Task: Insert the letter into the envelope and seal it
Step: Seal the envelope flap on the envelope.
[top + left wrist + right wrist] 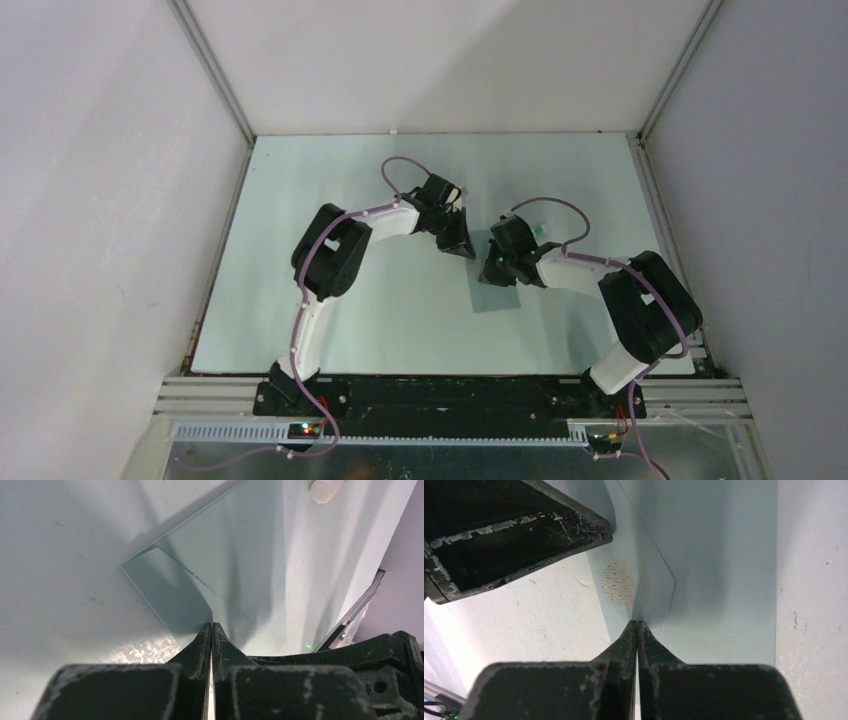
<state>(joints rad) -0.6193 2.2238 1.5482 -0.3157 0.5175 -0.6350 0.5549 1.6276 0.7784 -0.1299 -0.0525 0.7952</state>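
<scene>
The envelope (240, 555) lies flat on the bench (400, 320), a little right of the middle, and both hands meet above it. Its triangular flap (639, 555) is folded over the body. I cannot tell if the flap lies fully flat or stands a little up. A small golden tree ornament (620, 582) is printed on the flap.

The left hand (211, 630) is closed, its two fingers are pressed together and nothing is between them. It stands at the far end of the envelope. In its own wrist view the flap is just in front of the fingertips, but I cannot tell if they touch the paper.

The right hand (636, 626) is also closed and grips nothing. It is over the near part of the envelope, with its fingertips just beside the ornament and close to the edge of the flap. Here too contact is not clear. From the right wrist, the left hand shows as a dark shape at the upper left, near the envelope's edge. The two hands are near each other but apart.

A small white stick (325, 487) lies on the bench beyond the envelope, on the far right side. The right arm (640, 300) reaches in from the right and covers part of the envelope in the top view.
</scene>
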